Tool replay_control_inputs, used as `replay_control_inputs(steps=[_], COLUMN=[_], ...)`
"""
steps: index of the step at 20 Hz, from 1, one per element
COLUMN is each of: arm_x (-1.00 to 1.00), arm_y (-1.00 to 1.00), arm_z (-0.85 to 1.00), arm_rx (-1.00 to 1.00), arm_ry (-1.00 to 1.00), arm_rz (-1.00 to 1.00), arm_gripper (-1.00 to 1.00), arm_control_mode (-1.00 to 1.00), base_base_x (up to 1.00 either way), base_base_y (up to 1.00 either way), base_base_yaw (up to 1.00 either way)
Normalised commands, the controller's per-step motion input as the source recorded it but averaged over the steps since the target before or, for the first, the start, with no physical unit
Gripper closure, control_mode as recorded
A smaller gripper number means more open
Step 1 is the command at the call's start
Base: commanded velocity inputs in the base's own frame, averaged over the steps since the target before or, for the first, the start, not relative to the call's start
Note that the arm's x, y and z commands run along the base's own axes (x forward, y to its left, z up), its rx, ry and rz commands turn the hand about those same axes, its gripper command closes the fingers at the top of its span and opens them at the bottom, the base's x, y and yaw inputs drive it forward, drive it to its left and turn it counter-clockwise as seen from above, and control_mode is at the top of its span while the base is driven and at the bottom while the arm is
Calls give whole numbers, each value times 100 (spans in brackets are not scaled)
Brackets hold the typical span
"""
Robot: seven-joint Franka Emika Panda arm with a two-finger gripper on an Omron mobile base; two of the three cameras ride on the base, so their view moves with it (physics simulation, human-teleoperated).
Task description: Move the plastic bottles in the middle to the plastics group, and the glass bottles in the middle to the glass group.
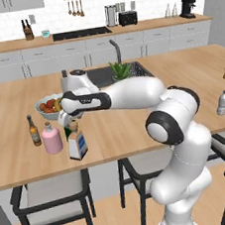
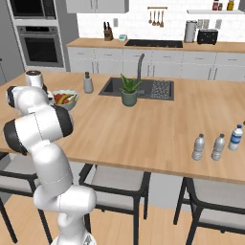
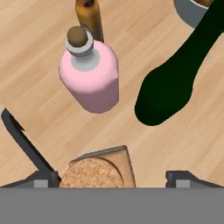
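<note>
Looking down past our open gripper (image 3: 113, 177), we judge the squarish glass bottle (image 1: 77, 143) below it, beside the pink flask (image 3: 91, 75), rigid, slick and breakable, best clasped across its flat sides.

We reach our arm (image 1: 132, 94) out to the left from the base, upper link level, elbow bent over the shoulder. Our wrist turns down so the gripper (image 3: 113, 178) points at a slant toward the surface. Our jaws stand wide apart, one fingertip (image 3: 43, 178) on each side, with nothing pinched between them; the gap between them is broad.
</note>
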Motion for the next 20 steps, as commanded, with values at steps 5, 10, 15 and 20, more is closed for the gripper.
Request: replay_control_inputs(steps=[5,10,15,20], arm_x=[-8,-8,-38,-61], arm_y=[-5,-11,-41,-64], arm_z=[35,22,30,10], arm_rx=[0,0,0,0], arm_ry=[-2,0,0,0], arm_rz=[0,0,0,0], arm_gripper=[-100,-100,-100,-100], arm_control_mode=[-100,-100,-100,-100], base_base_x=[0,0,0,0], base_base_y=[0,0,0,0], base_base_yaw=[0,0,0,0])
